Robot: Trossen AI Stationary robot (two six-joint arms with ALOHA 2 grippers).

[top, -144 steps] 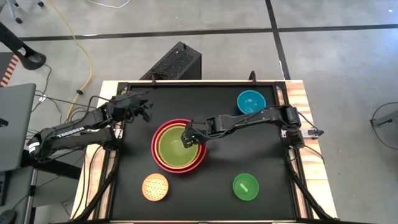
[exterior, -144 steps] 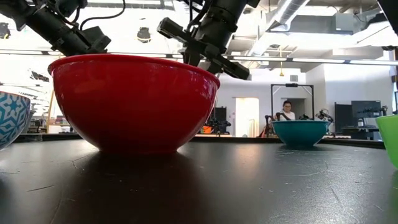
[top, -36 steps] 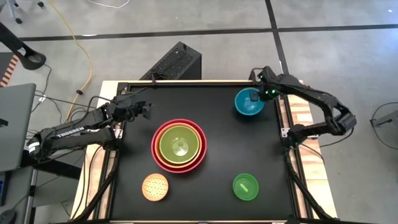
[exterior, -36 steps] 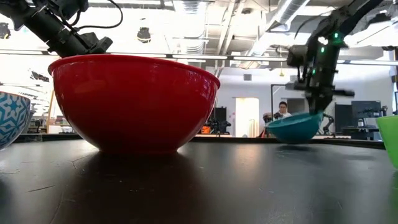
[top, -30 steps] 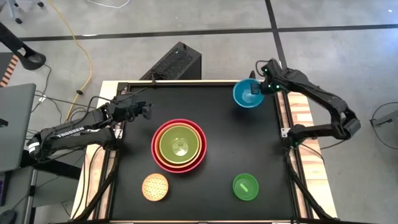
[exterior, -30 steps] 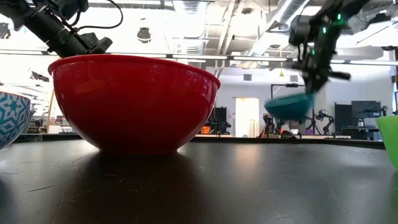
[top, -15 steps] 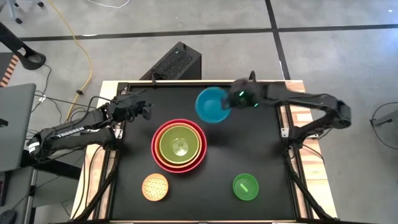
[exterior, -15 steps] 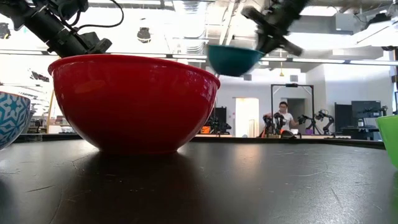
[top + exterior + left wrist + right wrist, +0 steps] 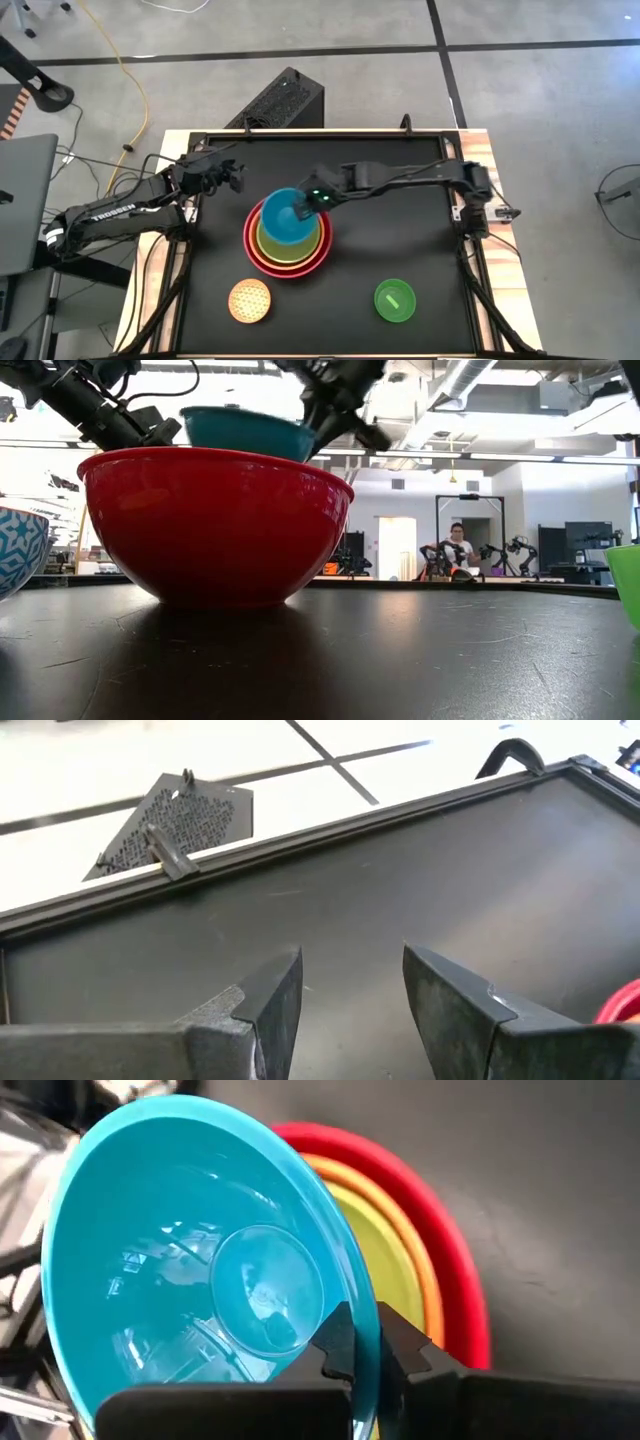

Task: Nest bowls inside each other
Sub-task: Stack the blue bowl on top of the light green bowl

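Note:
A teal blue bowl (image 9: 284, 214) (image 9: 248, 432) hangs over the stack of the big red bowl (image 9: 254, 252) (image 9: 215, 525), the orange bowl (image 9: 262, 252) and the lime-yellow bowl (image 9: 285, 254). My right gripper (image 9: 304, 206) (image 9: 365, 1332) is shut on it. In the low view the red rim hides the teal bowl's bottom. My left gripper (image 9: 236, 178) (image 9: 350, 985) waits open over the table's far left, holding nothing. A small pale orange bowl (image 9: 250, 300) and a small bright green bowl (image 9: 394, 300) stand near the front edge. My right gripper pinches the teal bowl's rim (image 9: 366, 1305) on the side toward the table's right, one finger inside the bowl and one outside. The fingers slant down from the right. The bowl is a little tilted, mouth up, over the stack; whether its bottom touches the lime-yellow bowl I cannot tell.
The black table top (image 9: 390, 240) has a raised frame around it. At the low view's left edge stands a bowl with a blue-and-white pattern (image 9: 18, 550). A black perforated box (image 9: 280, 100) lies on the floor beyond the far edge. A person (image 9: 460, 545) sits far back in the room.
My right gripper has lifted the teal bowl off the table's far right corner and swept it toward the left and the near edge, until it hangs over the red, orange and lime-yellow stack. The gripper has stayed shut on the rim and rolled as it went.

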